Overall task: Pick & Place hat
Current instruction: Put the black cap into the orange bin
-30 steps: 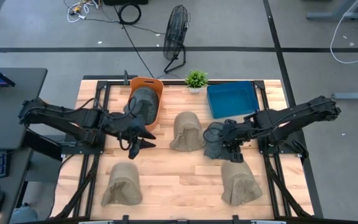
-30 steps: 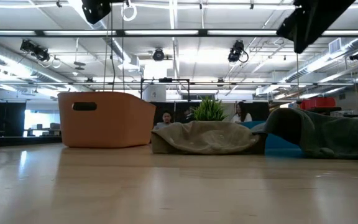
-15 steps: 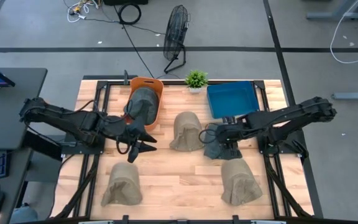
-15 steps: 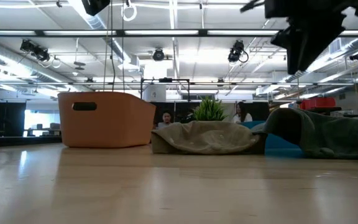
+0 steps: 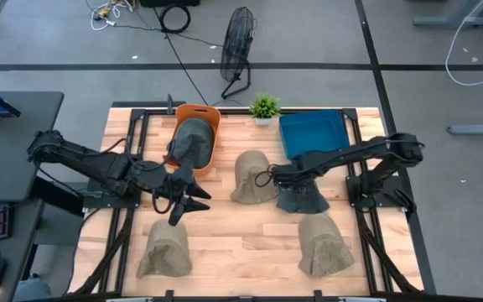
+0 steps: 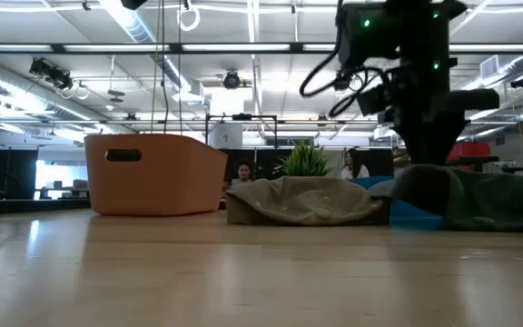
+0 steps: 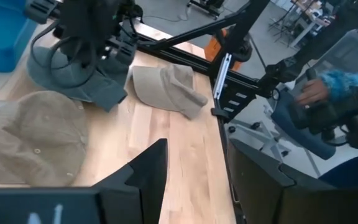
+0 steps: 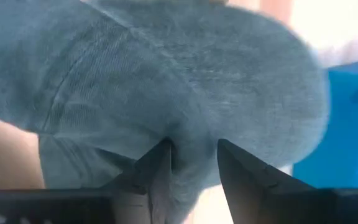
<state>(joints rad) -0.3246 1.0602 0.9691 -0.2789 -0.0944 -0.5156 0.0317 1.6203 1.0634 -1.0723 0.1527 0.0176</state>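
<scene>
A grey-green hat (image 5: 303,200) lies crown up on the table's right half, in front of the blue bin. My right gripper (image 5: 277,178) has come down on its left part with its fingers open; the wrist view shows grey cloth (image 8: 191,93) filling the gap between them. In the low view the right gripper (image 6: 422,150) stands on top of that hat (image 6: 470,195). My left gripper (image 5: 184,204) hovers open over bare wood left of centre, touching nothing. Another grey hat (image 5: 193,138) sits in the orange basket (image 5: 210,116). My right gripper meets the grey-green hat's crown (image 8: 194,140) from above, pointing down. Its open fingertips (image 8: 164,155) sink into the cloth, and a ridge of it rises between them. The hat rests flat on the table.
Three tan hats lie on the table: one at centre (image 5: 252,176) just beside the right gripper, one at the near left (image 5: 164,249), one at the near right (image 5: 324,246). A blue bin (image 5: 313,132) and a small plant (image 5: 264,106) stand at the far edge. A person sits beyond the table (image 7: 319,93).
My right gripper has moved toward the table's left and come down onto the grey-green hat. My left gripper has drawn slightly toward the near edge. The hats have stayed where they were.
</scene>
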